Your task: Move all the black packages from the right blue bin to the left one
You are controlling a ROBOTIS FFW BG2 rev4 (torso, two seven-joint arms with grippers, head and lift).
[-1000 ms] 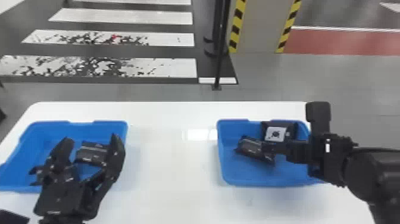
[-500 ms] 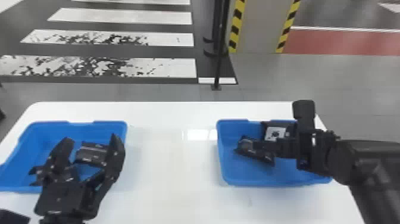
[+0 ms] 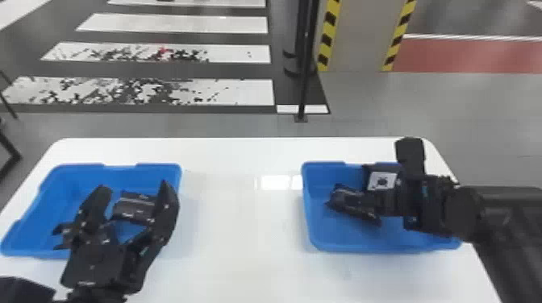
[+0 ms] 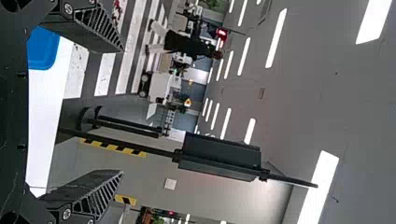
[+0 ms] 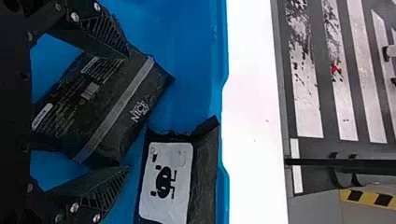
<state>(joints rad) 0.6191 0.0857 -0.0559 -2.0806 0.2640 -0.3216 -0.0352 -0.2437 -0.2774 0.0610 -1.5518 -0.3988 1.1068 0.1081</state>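
White tabletop [image 3: 242,250] held two blue bins [image 3: 318,237], left gripper [image 3: 134,188] open at one, right gripper [image 3: 381,203] open by a black package [image 5: 112,102].

Black pole [image 3: 305,80] near striped pillar [image 3: 357,36]

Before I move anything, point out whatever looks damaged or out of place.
Two white floor stripes beyond the table look damaged: ragged dark patches break them up. In the right bin, a black package lies askew, but nothing looks spilled.
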